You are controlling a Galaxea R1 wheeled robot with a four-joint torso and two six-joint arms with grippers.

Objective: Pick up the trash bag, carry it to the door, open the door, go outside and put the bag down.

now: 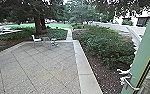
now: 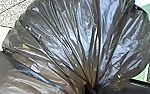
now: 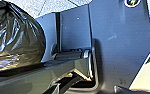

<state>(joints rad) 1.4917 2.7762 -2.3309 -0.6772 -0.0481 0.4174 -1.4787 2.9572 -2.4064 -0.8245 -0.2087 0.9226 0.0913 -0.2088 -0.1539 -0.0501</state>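
Your bag (image 2: 66,45), likely light, soft and slippery, is best held by its gathered neck (image 2: 92,81), where your left tool (image 2: 89,88) is clamped; the right tool's state you cannot tell.

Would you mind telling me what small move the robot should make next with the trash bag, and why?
Probably ease forward over the paving before lowering the trash bag: the head view shows paving stretching ahead and to the left, while the green door frame stands close on the right.

A white chair (image 1: 37,39) stands near a tree (image 1: 38,26); leafy bushes (image 1: 103,45) grow beside a narrow path (image 1: 69,35).
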